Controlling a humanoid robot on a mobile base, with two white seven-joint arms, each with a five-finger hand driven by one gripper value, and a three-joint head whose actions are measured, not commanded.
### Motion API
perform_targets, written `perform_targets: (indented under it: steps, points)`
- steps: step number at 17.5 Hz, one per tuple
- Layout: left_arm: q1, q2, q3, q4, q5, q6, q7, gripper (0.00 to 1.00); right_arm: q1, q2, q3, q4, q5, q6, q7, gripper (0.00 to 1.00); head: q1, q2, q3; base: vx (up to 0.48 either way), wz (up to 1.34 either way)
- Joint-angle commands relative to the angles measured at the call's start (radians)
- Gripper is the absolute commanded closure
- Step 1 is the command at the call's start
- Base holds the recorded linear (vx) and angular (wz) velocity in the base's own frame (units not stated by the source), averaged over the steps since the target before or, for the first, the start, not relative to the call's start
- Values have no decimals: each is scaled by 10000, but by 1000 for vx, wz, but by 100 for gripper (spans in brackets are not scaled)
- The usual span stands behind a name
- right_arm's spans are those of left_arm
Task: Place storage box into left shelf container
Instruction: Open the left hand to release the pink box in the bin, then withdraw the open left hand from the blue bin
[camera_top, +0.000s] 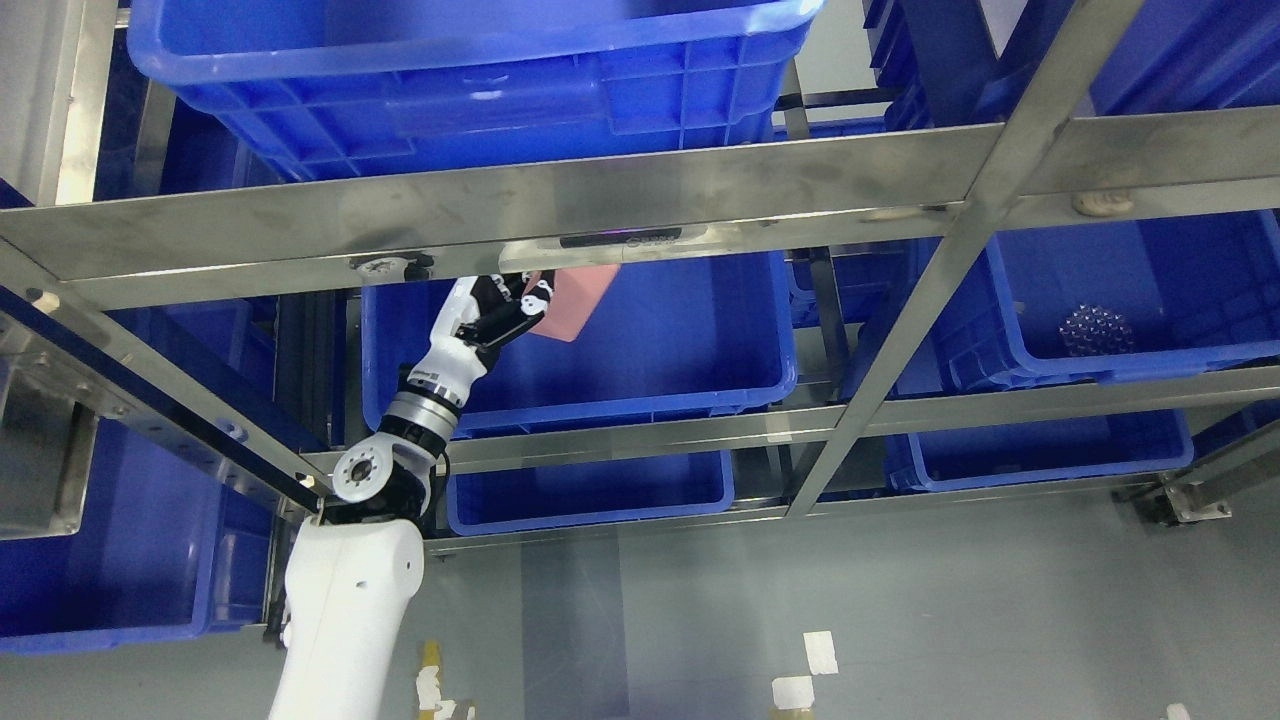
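The left hand (500, 308) was curled around the near edge of a pink storage box (572, 302), its dark fingers (530, 296) clamped on the box's left side. The box was held tilted, its upper edge tucked just under the steel crossbar (560, 215) of the shelf frame, and it hung over the open inside of a blue container (690, 340) on the middle shelf level, near that container's back left part. Whether the box touched the container's wall or floor could not be told from this angle; it looked to be held clear above the floor.

The wrist and white forearm (350, 600) rose from the bottom edge left of the middle, passing in front of the container's front rim and the steel rail (640, 432) beneath it.

Above the crossbar sat a large blue crate (480, 90) on the top level. To the right, past a slanted steel upright (900, 330), another blue bin (1150, 310) held a small cluster of dark, shiny parts (1097, 330) on its floor. Lower down, two shallower blue bins showed under the rail, one (590, 495) below the hand's container and one (1040, 450) to the right. A further blue crate (110, 540) filled the far left side. The grey floor (900, 620) below carried a few pale tape marks (820, 652).
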Motion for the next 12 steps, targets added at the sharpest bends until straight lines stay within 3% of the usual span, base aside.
perform_targets:
  steps: [1, 5, 7, 8, 9, 12]
  points:
    - [-1099, 150, -1211, 2745, -2395, -538, 17, 87, -77, -175, -30, -175, -15, -4, 4, 0, 0, 0, 0, 0, 0]
    - [-1300, 150, -1242, 2730, -3010, -524, 78, 63, -77, -175, -30, -175, -15, -4, 4, 0, 0, 0, 0, 0, 0]
    - [-1407, 150, -1303, 2700, -3727, -524, 63, 24, -77, -175, -30, -175, -15, -4, 4, 0, 0, 0, 0, 0, 0]
    - [-1438, 150, -1318, 2608, -3914, -554, 33, 10, -77, -175, -30, -175, -15, -4, 4, 0, 0, -2, 0, 0, 0]
    - [-1438, 150, -1227, 2273, -3886, -615, 17, 3, -77, -175, -30, -175, -15, -4, 4, 0, 0, -2, 0, 0, 0]
    - [-981, 150, -691, 895, -3201, -753, 154, 0, -77, -175, -30, -175, -15, -4, 4, 0, 0, -2, 0, 0, 0]
